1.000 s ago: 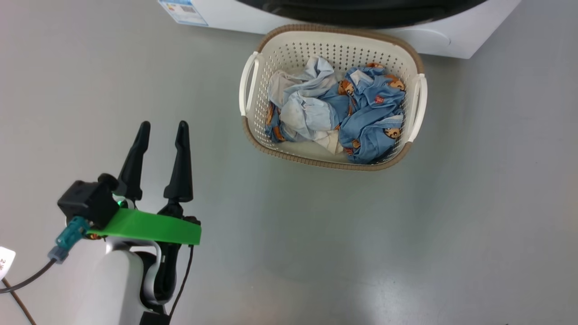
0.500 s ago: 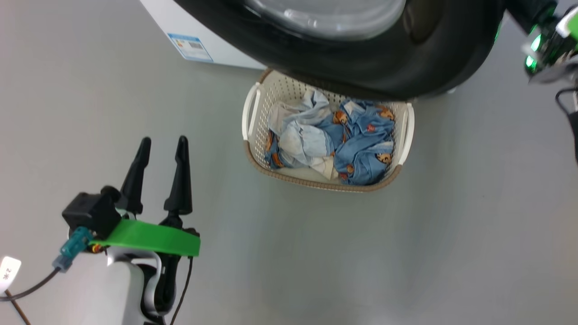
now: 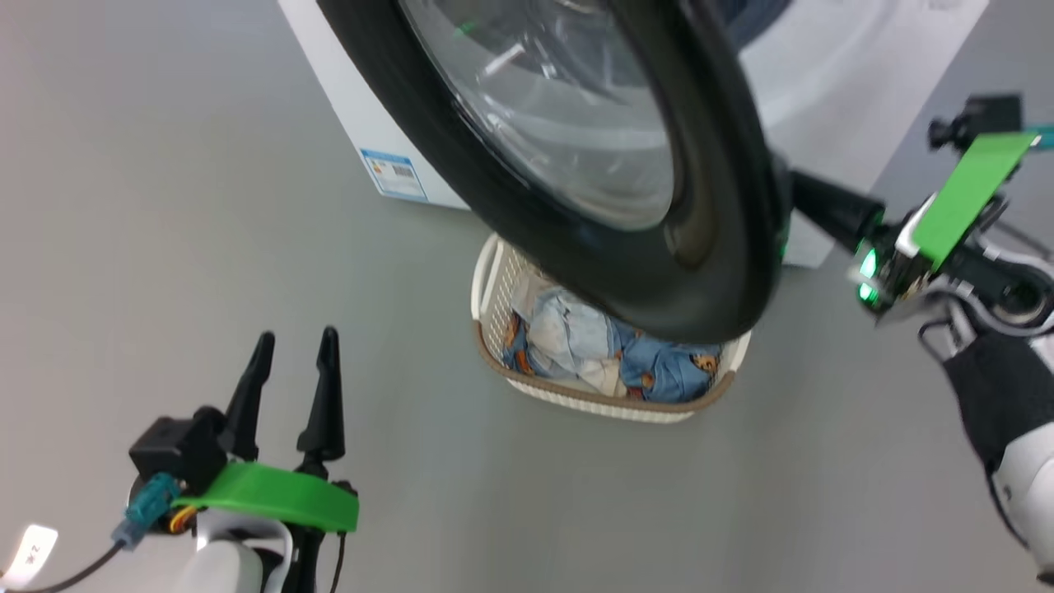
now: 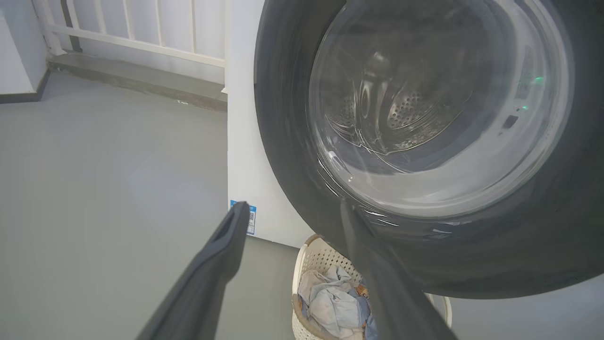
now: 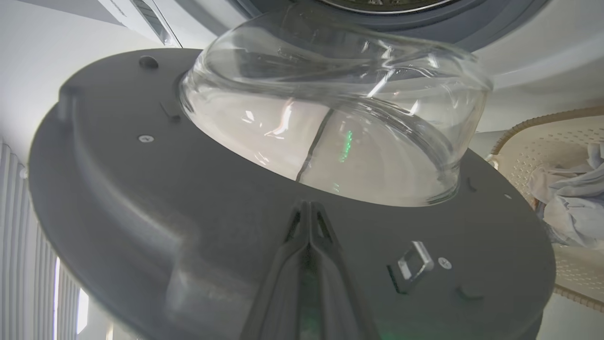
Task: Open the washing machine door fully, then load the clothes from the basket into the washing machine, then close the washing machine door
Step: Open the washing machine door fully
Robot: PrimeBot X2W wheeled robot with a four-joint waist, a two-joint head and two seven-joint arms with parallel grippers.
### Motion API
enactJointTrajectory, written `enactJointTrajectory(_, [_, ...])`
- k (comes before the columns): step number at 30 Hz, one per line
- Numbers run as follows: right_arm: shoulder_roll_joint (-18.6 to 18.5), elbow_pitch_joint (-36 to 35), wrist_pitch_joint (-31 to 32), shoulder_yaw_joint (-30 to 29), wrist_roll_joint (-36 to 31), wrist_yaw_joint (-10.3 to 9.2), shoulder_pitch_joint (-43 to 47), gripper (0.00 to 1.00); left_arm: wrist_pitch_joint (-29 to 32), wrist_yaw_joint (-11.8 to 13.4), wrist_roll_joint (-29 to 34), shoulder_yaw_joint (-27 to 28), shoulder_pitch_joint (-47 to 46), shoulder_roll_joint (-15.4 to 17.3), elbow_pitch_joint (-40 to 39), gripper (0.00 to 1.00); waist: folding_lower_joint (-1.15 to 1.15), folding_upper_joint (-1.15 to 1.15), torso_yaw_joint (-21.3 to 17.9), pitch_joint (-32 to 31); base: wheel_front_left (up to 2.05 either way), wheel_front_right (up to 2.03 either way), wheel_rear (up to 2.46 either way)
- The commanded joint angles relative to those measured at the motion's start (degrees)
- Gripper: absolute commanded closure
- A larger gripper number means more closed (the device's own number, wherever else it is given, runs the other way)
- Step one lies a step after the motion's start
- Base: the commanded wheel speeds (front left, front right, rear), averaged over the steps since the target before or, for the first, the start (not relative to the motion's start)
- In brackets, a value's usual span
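Observation:
The washing machine door (image 3: 708,272), a black ring around a bulging glass window, stands partly swung out from the white washing machine (image 3: 840,74) and hangs over the basket (image 3: 601,397). Blue and pale clothes (image 3: 576,338) with bear prints lie in the basket. My right gripper (image 3: 795,196) reaches in from the right behind the door's free edge. In the right wrist view it (image 5: 309,208) is shut, tips against the door's grey inner face just below the glass bowl (image 5: 330,118). My left gripper (image 3: 296,339) hovers open and holds nothing at lower left, well left of the basket.
A metal latch (image 5: 413,264) sits on the door's inner face, right of my shut fingers. The steel drum (image 4: 406,108) shows through the glass. A blue label (image 3: 394,173) marks the machine's lower corner. White railing (image 4: 141,33) stands behind bare grey floor (image 3: 165,206).
The head camera has tilted up. The door has swung out from the machine over the basket, and my right gripper has come into view at its edge. The left gripper stays open.

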Motion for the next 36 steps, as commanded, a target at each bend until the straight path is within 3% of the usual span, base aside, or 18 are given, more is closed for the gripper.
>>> enactJointTrajectory(1, [1.2,-2.4,0.7,0.9,0.6,0.1,1.8,1.0,-0.4,0.0,0.7,2.3,0.7,1.5,-0.8,0.0,0.0,0.0,1.7,-3.4,0.0,0.0,0.0])
enactJointTrajectory(12, [4.4,-6.4,2.5,0.5,1.4,0.1,12.8,1.0,-0.4,0.0,2.3,3.8,4.9,1.5,0.4,0.0,0.0,0.0,6.6,-10.8,0.0,0.0,0.0])
enactJointTrajectory(23, [8.6,-10.1,2.8,-0.8,0.7,0.1,19.7,1.0,-0.4,0.0,4.0,4.0,6.3,1.5,1.3,0.0,0.0,0.0,13.7,-14.0,0.0,0.0,0.0])
enactJointTrajectory(36, [11.4,-8.4,5.2,-1.0,-1.0,0.1,17.8,1.0,-0.4,-0.1,4.0,6.0,7.1,1.5,-0.4,0.0,0.0,0.0,14.3,-13.1,0.0,0.0,0.0])
